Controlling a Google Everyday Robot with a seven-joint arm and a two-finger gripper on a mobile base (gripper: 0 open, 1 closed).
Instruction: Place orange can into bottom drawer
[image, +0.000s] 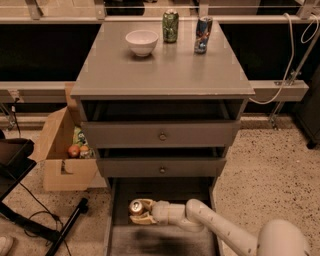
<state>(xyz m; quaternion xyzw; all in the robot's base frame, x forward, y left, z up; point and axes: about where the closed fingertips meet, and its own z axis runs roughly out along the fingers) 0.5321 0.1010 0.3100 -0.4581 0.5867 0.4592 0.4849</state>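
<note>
Over bottom drawer (150, 243), pincer (138, 212) gripping orange can (135, 204)

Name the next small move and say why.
Probably lower the gripper a little and let go. It is shut on the orange can over the floor of the open bottom drawer, so setting the can down seems to be the only step left.
</note>
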